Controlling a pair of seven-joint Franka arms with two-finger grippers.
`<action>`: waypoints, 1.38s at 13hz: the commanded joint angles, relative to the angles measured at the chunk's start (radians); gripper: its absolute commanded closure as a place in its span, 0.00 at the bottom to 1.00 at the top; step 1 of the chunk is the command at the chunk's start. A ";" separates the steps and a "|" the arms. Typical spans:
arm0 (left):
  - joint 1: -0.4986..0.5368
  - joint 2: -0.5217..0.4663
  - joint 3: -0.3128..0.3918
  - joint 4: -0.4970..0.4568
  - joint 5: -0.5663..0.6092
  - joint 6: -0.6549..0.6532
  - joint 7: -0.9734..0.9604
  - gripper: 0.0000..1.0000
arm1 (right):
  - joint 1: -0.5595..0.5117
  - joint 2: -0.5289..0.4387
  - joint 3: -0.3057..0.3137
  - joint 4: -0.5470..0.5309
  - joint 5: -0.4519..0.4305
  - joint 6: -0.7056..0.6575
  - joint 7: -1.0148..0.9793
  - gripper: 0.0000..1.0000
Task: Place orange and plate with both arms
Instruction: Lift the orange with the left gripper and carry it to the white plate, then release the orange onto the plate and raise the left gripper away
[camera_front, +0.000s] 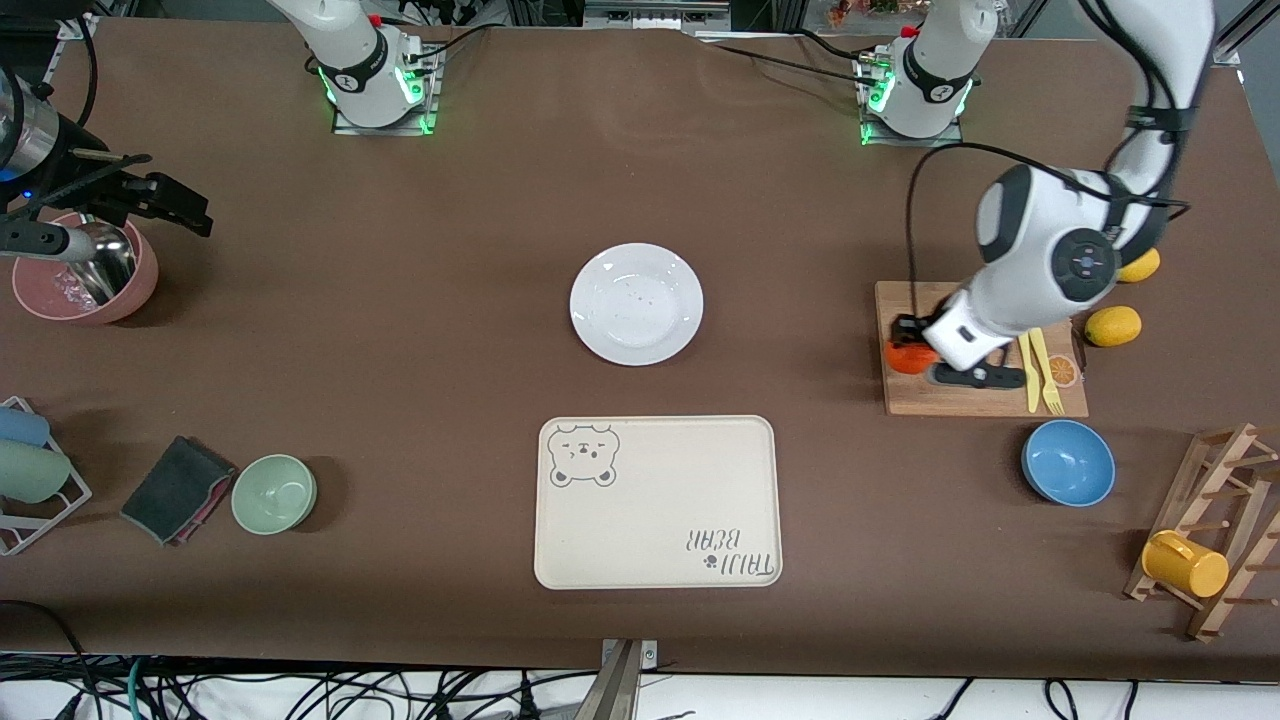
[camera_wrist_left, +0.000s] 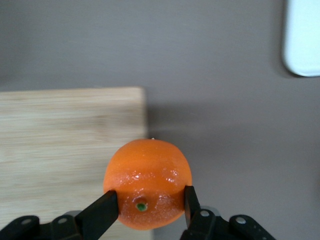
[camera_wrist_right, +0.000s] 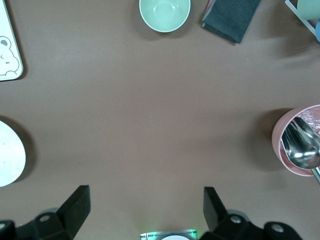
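The small orange is above the edge of the wooden cutting board that faces the middle of the table. My left gripper is shut on it, one black finger on each side. The fruit hangs well clear of the board. The white plate lies bare at the table's middle. My right gripper hangs open and holds nothing, over the table beside the pink bowl at the right arm's end.
The cream bear-print tray lies nearer the front camera than the plate. Yellow cutlery lies on the board, with lemons beside it. A blue bowl, a green bowl, a dark cloth and a mug rack stand near the front edge.
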 joint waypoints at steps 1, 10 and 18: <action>-0.127 -0.008 0.008 0.002 -0.105 -0.005 -0.084 0.92 | -0.001 -0.009 0.000 0.001 0.011 -0.012 0.010 0.00; -0.589 0.246 0.002 0.283 -0.102 0.107 -0.650 0.92 | -0.001 -0.009 0.000 0.001 0.011 -0.012 0.010 0.00; -0.663 0.371 0.062 0.370 -0.104 0.110 -0.721 0.56 | 0.000 -0.009 0.000 0.000 0.011 -0.012 0.010 0.00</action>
